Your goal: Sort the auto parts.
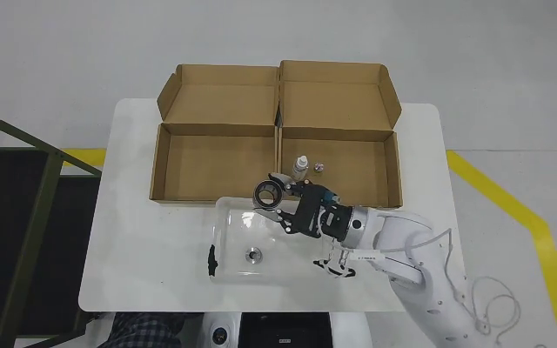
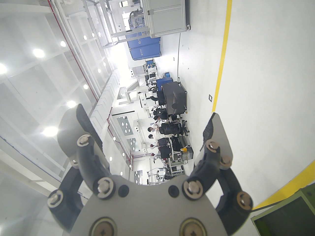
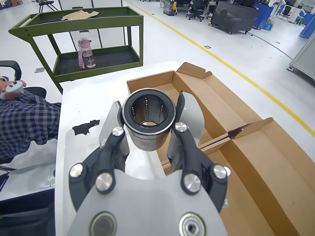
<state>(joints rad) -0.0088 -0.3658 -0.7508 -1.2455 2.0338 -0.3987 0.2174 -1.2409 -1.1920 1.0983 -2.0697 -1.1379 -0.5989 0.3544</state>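
Boxes [image 1: 213,170] two, tray [image 1: 278,263] one, bearing [image 3: 149,116] one.

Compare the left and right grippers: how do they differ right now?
Left gripper is open and empty; right gripper is shut on the bearing. Left gripper faces the open hall; right gripper is over the table beside the boxes. Same two-finger build.

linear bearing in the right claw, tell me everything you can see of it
The linear bearing is a hollow metal cylinder with a dark end ring and rows of balls along its bore. The right claw is shut on its sides, its open end facing the wrist camera. It hangs about over the far edge of the clear tray.
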